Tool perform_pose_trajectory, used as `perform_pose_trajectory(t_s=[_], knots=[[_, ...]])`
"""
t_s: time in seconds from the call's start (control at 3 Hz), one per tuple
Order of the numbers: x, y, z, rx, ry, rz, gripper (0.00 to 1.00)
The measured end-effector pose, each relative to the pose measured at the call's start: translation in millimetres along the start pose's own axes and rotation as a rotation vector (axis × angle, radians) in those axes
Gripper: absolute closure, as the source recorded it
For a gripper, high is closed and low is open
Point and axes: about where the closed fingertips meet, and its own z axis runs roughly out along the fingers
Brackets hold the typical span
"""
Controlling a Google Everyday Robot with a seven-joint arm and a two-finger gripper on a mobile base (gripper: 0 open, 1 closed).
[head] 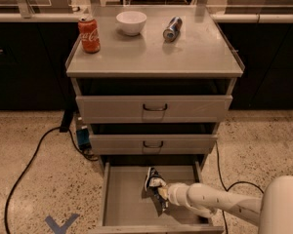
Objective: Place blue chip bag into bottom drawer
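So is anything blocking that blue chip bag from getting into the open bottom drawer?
Nothing visible does. The blue chip bag is at the tip of the end effector, down inside the open bottom drawer, over its floor.

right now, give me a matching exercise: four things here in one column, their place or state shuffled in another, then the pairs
1 Coca-Cola can
2 white bowl
3 blue drink can
4 gripper

A lying on its side on the cabinet top
B inside the open bottom drawer, holding the blue chip bag
C upright, left side of the cabinet top
D between the two cans

Pairs: 1-C, 2-D, 3-A, 4-B
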Motion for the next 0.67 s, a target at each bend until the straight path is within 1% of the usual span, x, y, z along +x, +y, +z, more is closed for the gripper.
perform_pose_trajectory(t_s=[0.33, 0.67], knots=[[18, 2, 18, -0.018, 0.064, -0.030, 1.00], [41, -8, 45, -0.011, 0.138, -0.033, 1.00]])
